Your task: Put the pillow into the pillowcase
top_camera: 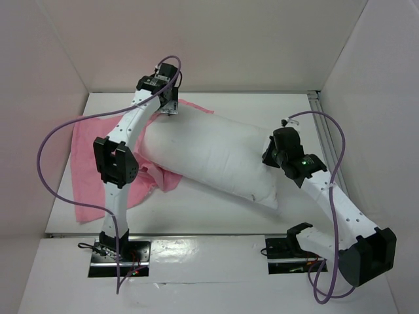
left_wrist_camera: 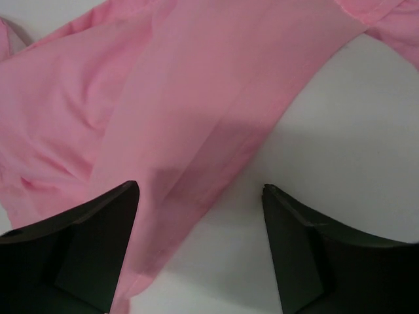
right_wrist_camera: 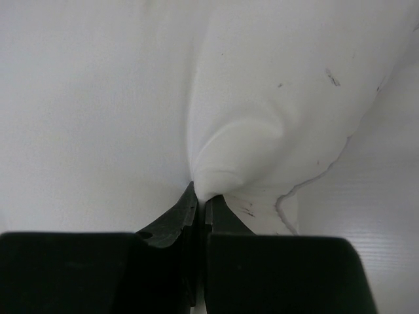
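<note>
The white pillow [top_camera: 219, 154] lies slantwise across the middle of the table, its left end resting on the pink pillowcase [top_camera: 88, 154]. The pillowcase is spread flat at the left, mostly under my left arm. My left gripper [top_camera: 169, 108] is open at the far edge of the pillowcase near the pillow's far left corner; in the left wrist view the pink pillowcase [left_wrist_camera: 163, 98] runs between and past the spread fingers [left_wrist_camera: 85, 248], not pinched. My right gripper [top_camera: 270, 156] is shut on a fold of the pillow [right_wrist_camera: 222, 170] at its right end.
White walls enclose the table on the left, back and right. A metal rail [top_camera: 325, 134] runs along the right side. A purple cable [top_camera: 59, 134] loops off the left arm, another off the right arm.
</note>
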### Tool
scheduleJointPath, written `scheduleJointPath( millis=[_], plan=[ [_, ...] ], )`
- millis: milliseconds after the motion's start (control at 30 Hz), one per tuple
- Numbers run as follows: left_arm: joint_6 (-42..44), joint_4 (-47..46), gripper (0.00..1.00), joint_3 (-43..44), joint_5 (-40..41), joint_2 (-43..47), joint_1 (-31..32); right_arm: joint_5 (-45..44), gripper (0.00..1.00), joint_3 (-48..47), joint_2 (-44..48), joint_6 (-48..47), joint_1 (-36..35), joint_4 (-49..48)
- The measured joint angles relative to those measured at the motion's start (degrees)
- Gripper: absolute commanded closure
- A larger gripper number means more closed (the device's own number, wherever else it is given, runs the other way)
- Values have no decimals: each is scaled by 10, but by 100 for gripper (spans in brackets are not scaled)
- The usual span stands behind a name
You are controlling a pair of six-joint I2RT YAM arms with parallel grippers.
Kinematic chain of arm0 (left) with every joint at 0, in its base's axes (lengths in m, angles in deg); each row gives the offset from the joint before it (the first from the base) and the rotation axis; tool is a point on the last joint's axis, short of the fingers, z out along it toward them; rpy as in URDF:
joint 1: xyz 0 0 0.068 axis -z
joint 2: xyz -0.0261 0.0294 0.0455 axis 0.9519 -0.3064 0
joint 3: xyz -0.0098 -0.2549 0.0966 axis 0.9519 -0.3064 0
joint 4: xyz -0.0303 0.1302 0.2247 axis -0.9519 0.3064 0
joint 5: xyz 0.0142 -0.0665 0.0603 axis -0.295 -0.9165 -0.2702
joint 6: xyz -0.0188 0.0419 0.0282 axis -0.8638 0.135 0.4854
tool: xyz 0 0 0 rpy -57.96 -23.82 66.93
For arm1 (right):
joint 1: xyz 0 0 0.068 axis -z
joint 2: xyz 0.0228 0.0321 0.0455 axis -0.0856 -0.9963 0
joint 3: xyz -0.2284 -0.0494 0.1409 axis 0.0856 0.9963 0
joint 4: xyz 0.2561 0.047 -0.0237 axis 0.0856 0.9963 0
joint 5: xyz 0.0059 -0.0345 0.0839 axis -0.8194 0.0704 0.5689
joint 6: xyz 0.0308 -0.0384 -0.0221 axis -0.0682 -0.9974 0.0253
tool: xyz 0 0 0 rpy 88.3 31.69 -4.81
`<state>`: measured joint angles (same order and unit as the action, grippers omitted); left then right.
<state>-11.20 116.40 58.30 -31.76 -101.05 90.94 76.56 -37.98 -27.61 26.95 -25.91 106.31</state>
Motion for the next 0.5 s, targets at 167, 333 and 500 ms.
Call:
scheduleJointPath(
  millis=[167, 333, 500],
  plan=[
    [7, -3, 75, 0, 6, -12, 1, -2, 100, -5, -7, 0, -4, 0],
    [12, -2, 100, 2, -7, -11, 2, -8, 100, -5, -11, 0, -13, -1],
    [17, -8, 100, 0, -50, -2, 16, -15, 100, -5, -18, 2, -22, -3]
  ],
)
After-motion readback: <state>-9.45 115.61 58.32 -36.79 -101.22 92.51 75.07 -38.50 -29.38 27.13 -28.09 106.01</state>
